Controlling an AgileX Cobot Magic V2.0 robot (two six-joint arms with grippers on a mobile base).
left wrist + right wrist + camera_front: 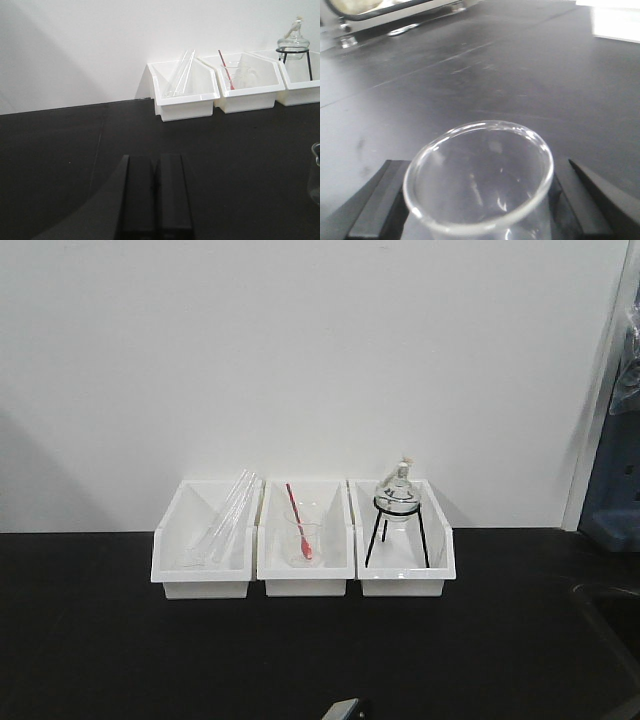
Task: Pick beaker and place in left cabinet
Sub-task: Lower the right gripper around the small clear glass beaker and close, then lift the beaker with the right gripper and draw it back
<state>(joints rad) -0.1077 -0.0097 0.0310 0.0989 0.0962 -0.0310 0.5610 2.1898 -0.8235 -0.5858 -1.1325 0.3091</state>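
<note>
The right claw was clenched on the beaker — its dark fingers pressed against the glass from either side. The round rim sat between them, open toward the wrist camera. The beaker looked empty. Whether its base rested on the black desk or hung above it could not be told. At the top left of that view, a blurred metal-edged unit stood on small feet at the far side of the desk.

The left claw was closed on nothing, its two black fingers lying together with only a thin seam between them, well above the desk. At the right edge of its wrist view showed a sliver of clear glass, well in front of the bins and too cropped to identify.

Along the back of the desk, against the white wall, three white bins stood side by side. The left bin held long glass tubes leaning up past its back rim. The middle bin held a second beaker with a red rod standing slantwise in it. The right bin held a round flask — perched on a black tripod.
</note>
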